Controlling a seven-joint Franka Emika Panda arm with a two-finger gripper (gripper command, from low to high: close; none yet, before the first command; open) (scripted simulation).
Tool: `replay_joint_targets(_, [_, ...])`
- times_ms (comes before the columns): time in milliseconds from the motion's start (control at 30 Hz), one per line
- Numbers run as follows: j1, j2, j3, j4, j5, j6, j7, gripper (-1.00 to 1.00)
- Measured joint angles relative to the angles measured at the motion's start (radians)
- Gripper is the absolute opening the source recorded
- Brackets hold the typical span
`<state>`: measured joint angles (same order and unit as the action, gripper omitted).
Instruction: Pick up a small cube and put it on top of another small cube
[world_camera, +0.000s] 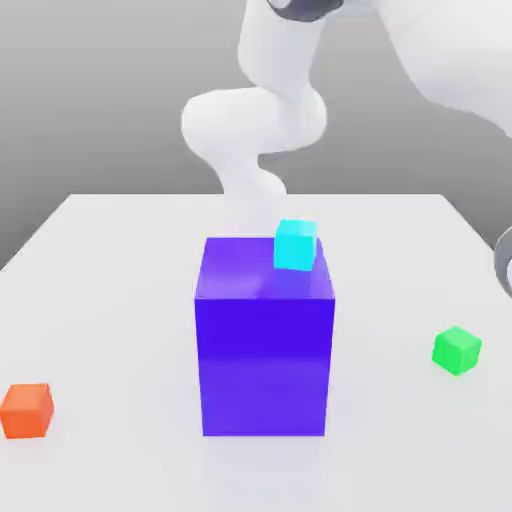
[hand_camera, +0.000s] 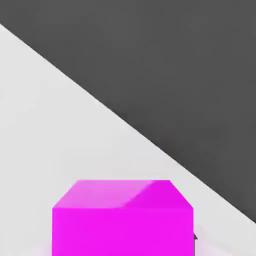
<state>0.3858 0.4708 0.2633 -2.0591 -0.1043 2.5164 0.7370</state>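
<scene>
Hand view: magenta cube (hand_camera: 122, 220) close up, cut off at six o'clock.
Upright, no long axis; pincer state cannot be told.

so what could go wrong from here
1. The cyan cube sits close to a back corner of the tall purple block, not centred on its top. A brush from the arm could knock it off.
2. In the hand view the magenta cube is close up, with the table also in view, and whether the pincer holds it cannot be told; if it does, a sideways nudge might knock it from the fingers.
</scene>
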Motion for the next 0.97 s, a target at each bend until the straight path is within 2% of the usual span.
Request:
replay_joint_targets(367, [-0.011,-0.33,0.201,-0.399,0.158,0.085,-0.299,-1.0])
replay_joint_targets(600, [0.082,-0.54,0.245,-0.653,0.213,0.137,-0.461,-1.0])
replay_joint_targets(700, [0.071,-0.502,0.242,-0.685,0.138,0.202,-0.425,-1.0])
replay_joint_targets(833, [0.105,-0.372,0.17,-0.682,-0.042,0.312,-0.298,-1.0])
replay_joint_targets(867, [0.13,-0.34,0.137,-0.681,-0.083,0.34,-0.269,1.0])
replay_joint_targets(967, [0.13,-0.34,0.137,-0.681,-0.083,0.34,-0.269,1.0])
